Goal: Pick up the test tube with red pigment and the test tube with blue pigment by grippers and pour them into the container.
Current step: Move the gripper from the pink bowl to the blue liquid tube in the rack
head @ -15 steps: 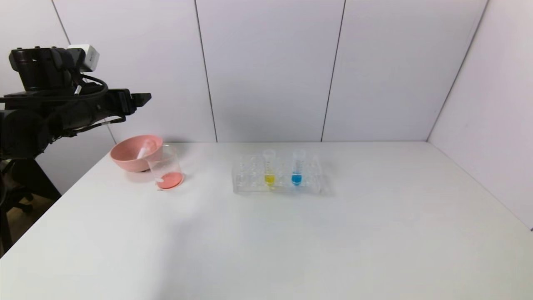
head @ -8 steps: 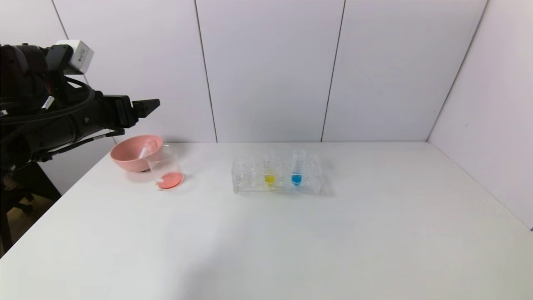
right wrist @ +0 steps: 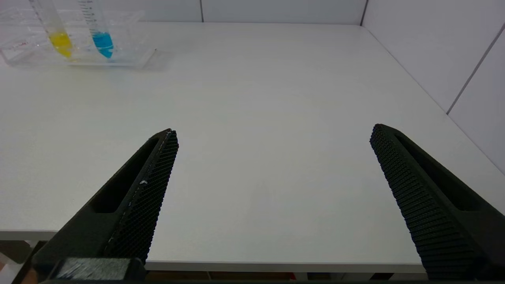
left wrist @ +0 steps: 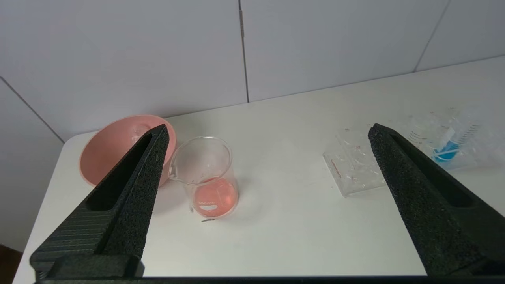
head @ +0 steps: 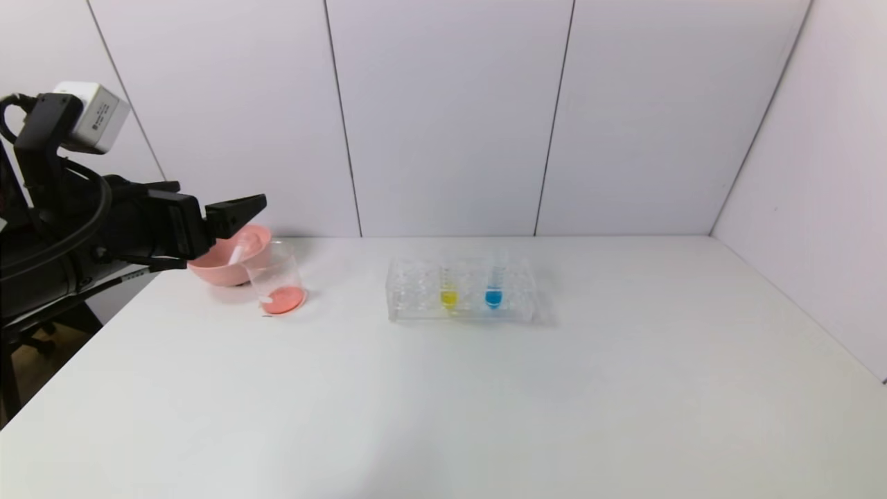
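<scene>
A white bench fills the scene, matte and bare over most of its width, backed by pale panelled walls with thin dark seams; a second wall closes in the right side. Past the bench's left edge a strip of brown floor shows.

Near the back left corner sits a pink bowl with an empty clear tube lying in it. Just beside the bowl, toward the centre, stands the beaker, upright, with a shallow layer of red-orange liquid at its bottom. No tube with red liquid shows anywhere.

Around the middle of the bench, toward the back, is a clear rack. In it stand a yellow tube and, next to it on the right, the blue tube, both upright.

The left gripper hangs in the air at the left side of the bench, above and in front of the bowl, its fingers spread wide with nothing between them, facing the beaker and rack.

The right gripper is low at the near edge of the bench, out of the head view, its fingers spread wide and empty, well apart from the rack.
</scene>
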Tool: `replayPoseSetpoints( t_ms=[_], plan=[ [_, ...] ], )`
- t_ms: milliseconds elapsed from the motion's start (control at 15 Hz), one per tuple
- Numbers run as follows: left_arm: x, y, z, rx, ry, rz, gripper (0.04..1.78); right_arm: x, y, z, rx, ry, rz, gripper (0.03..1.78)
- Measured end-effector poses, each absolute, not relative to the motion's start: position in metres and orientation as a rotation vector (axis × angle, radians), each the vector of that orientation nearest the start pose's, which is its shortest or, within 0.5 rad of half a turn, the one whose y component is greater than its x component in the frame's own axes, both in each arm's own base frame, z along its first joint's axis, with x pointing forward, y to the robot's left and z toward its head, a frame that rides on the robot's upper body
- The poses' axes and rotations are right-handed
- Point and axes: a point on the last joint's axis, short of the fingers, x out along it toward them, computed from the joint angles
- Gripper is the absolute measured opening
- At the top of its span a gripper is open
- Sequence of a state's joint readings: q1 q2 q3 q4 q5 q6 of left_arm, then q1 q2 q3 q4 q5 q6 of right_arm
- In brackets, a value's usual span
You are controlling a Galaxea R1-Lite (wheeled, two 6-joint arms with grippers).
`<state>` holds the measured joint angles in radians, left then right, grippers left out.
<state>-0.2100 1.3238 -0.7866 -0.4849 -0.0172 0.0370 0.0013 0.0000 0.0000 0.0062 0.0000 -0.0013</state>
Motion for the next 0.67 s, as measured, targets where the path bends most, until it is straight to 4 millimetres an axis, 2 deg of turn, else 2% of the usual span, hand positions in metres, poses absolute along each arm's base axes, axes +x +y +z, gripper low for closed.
replayPoseSetpoints(
  t_ms=[267,667],
  plan=[
    [0.201,-0.061,0.255,0.05,0.06,-0.31,1.76,-0.023,0.0,0.075,-0.001,0.006,0.001,1.77],
    [0.193,-0.084,0.25,0.052,0.077,-0.421,1.76,-0.023,0.0,0.075,-0.001,0.006,0.002,1.77]
  ],
)
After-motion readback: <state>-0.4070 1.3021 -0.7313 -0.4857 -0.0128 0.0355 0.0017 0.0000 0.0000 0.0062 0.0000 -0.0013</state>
